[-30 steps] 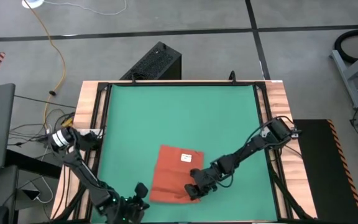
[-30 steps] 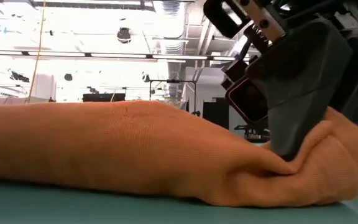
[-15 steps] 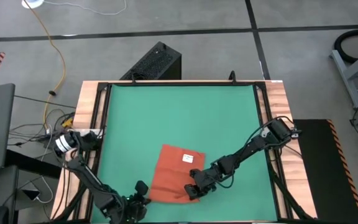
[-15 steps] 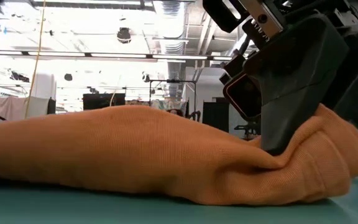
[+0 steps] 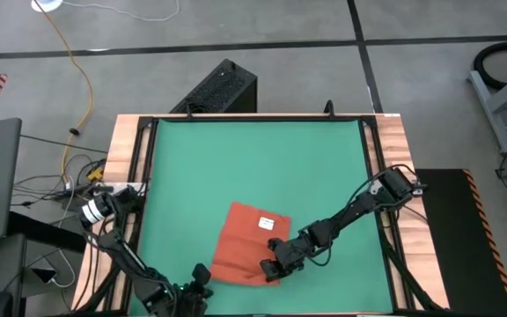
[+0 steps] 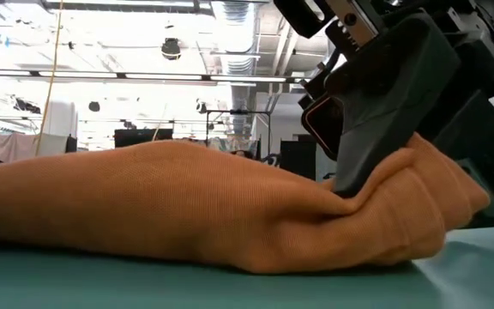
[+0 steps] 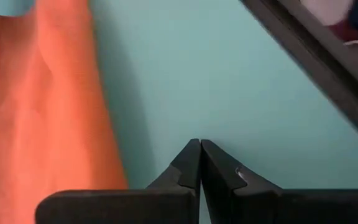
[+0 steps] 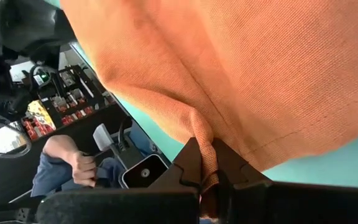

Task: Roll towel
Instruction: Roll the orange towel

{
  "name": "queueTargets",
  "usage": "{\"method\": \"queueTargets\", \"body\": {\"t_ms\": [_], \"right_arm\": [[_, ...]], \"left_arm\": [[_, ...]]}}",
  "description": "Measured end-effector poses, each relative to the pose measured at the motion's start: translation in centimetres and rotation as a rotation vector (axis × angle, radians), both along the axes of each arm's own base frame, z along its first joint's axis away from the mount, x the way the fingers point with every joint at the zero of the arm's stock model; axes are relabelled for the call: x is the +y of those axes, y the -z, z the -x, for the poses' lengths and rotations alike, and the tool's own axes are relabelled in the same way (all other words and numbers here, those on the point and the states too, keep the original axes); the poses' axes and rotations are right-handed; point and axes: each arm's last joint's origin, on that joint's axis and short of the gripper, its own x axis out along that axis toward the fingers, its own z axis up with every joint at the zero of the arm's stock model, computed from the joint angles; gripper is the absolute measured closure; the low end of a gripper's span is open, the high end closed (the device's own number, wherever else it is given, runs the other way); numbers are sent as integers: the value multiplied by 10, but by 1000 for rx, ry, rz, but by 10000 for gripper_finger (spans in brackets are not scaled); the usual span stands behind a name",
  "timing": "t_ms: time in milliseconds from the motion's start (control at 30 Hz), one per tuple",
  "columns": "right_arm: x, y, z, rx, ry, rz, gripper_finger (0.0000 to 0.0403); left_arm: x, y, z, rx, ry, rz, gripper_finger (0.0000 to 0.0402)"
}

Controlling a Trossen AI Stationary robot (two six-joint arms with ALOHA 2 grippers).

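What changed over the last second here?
The right gripper, shut on the towel, dragged the pinched fold leftward in the low view, bunching it up. The left gripper, shut and empty, lowered toward the table. The towel's far end stayed flat on the green mat.

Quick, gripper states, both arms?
Left gripper: shut, empty, beside the towel.
Right gripper: shut on the towel's edge.

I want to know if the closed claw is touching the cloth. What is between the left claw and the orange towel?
Only bare green mat. In the left wrist view, the shut left gripper sits beside the towel, apart from it.
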Motion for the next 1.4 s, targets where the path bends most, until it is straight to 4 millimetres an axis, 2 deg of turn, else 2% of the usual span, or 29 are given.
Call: {"method": "queueTargets", "body": {"t_ms": [133, 267, 400, 600, 700, 867, 1100, 1233, 1400], "right_arm": [[0, 0, 0, -2, -1, -1, 379], [0, -1, 0, -14, -3, 2, 379], [0, -1, -1, -23, -4, 10, 379], [0, -1, -1, -27, -6, 18, 379], [0, -1, -1, -36, 3, 32, 379], [0, -1, -1, -48, 4, 39, 379], [4, -2, 1, -64, 4, 55, 379], [4, -2, 0, -70, 0, 58, 375], [3, -2, 0, -81, 18, 76, 381]], "left_arm": [[11, 0, 0, -38, -68, -118, 401], [19, 1, -7, -8, -97, -119, 402], [19, -1, -9, -29, -108, -121, 401], [8, -18, -10, -56, -70, -163, 401], [12, -18, -14, -66, -79, -205, 401], [21, -15, -22, -33, -107, -173, 401], [3, -38, 3, -75, -82, -51, 401], [2, -19, 12, 17, -45, -5, 401], [17, -7, 10, 8, -113, -33, 401]]}}
